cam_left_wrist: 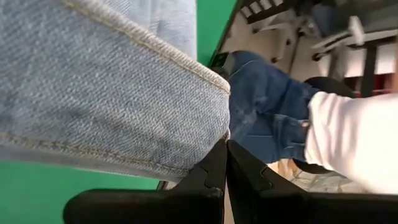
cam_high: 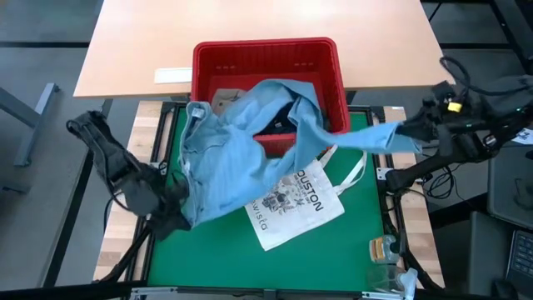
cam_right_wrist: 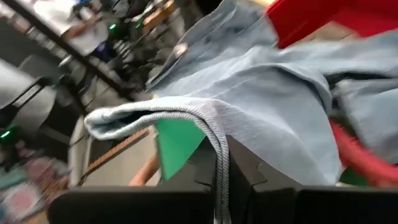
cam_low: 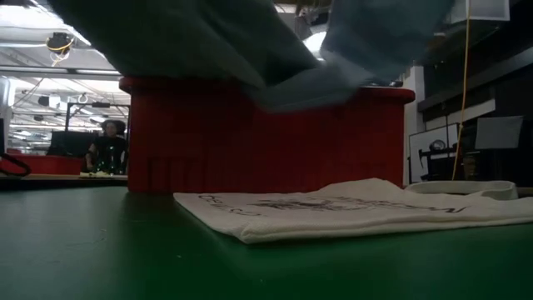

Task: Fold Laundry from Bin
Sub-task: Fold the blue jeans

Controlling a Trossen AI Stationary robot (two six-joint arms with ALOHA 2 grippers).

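Pincer on my left arm (cam_high: 176,204) is clamped on a hemmed edge of the light blue denim garment (cam_high: 241,146) at the near left of the desk; my right pincer (cam_high: 398,132) is pinched shut on another edge of it, out past the desk's right side. Between them I have the denim stretched in the air, its middle hanging over the red bin (cam_high: 321,54) and the white tote bag (cam_high: 296,208).

I judge the main risk is snagging: the cloth drapes over the bin's rim, so pulling wider could tip or drag the bin, or sweep the tote along. Both grips are thin edge pinches, so a tug could slip one out.

Denim looks pale, soft and crumpled, with stitched seams and a ribbed hem at the right grip. Something dark lies in the bin underneath.
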